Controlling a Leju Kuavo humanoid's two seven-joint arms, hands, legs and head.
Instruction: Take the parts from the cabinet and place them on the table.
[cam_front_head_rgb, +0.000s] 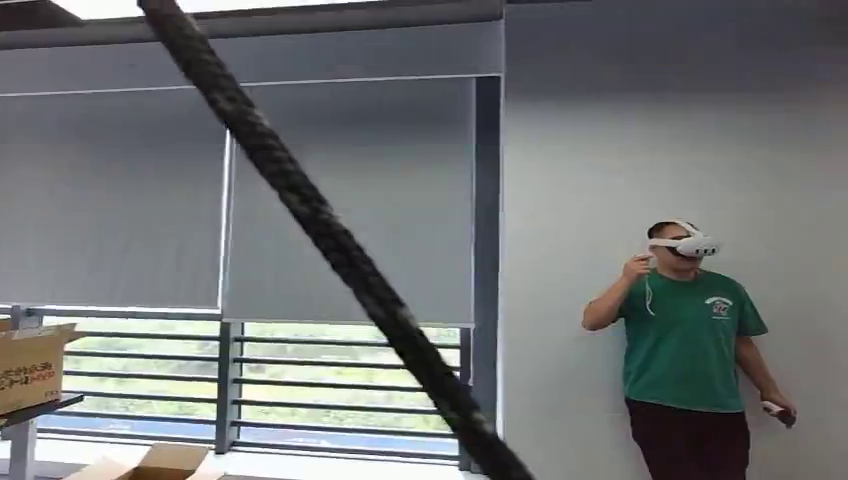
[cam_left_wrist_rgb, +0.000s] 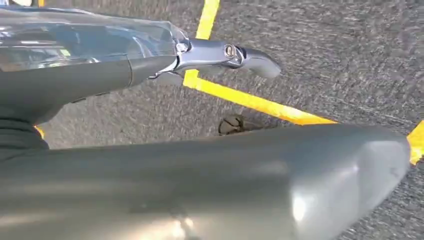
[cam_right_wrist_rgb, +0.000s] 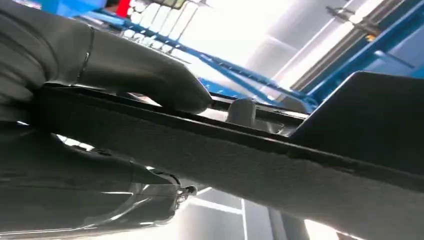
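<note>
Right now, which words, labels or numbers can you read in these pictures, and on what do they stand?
None can be read.
Cardboard box: red and dark print, too blurred to read.
Person's green shirt: small chest emblem, too small to read.
Yellow floor lines: plain marks, no text.

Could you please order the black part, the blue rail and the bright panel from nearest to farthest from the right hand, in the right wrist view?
1. The black part: held in the right hand.
2. The blue rail: beyond the thumb.
3. The bright panel: behind the rail, farthest.
</note>
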